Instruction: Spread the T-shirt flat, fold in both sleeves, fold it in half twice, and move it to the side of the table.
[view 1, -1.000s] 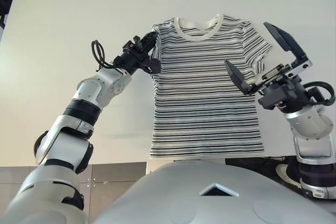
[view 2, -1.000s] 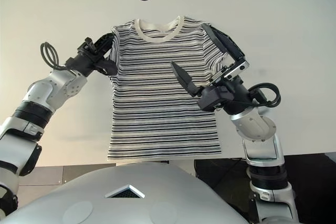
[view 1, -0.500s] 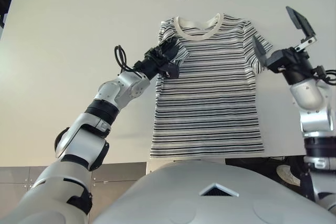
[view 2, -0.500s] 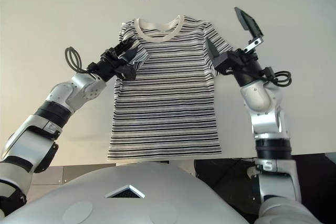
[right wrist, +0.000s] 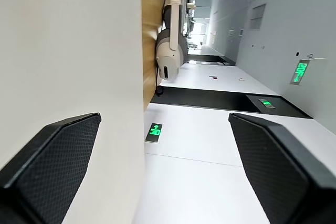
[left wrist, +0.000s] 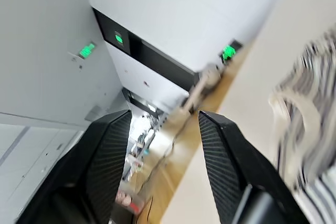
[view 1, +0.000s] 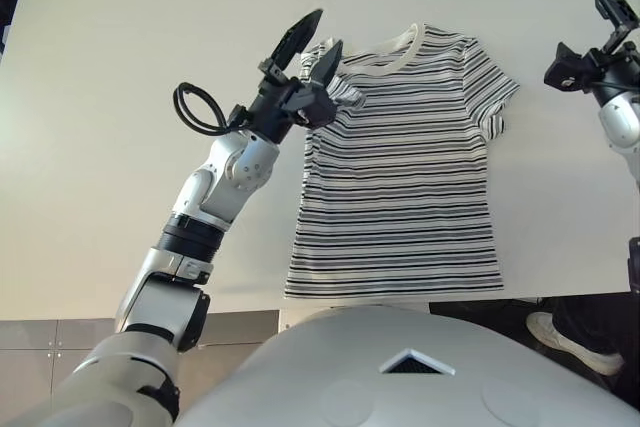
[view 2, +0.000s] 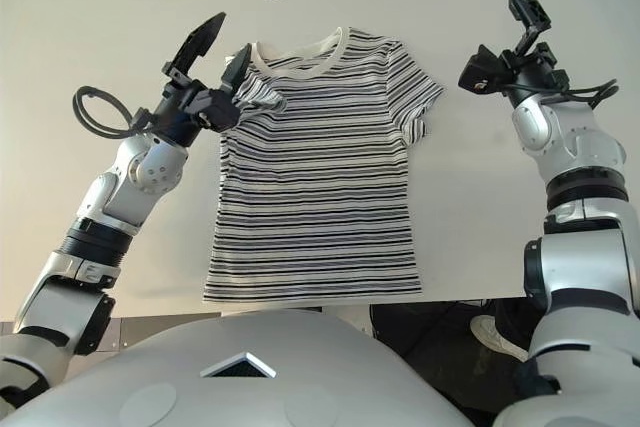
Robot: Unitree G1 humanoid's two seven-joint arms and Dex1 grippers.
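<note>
The T-shirt (view 1: 400,167) is spread on the desk (view 1: 120,67); the left hand (view 1: 321,34) and right hand (view 2: 503,42) are held open, empty.

The left arm extends forward, left gripper (view 1: 315,45) raised, fingers parted. The right arm is bent upward, right gripper (view 2: 503,42) spread wide.

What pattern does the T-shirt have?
The T-shirt has dark and white stripes, clearest in the left eye view.
</note>
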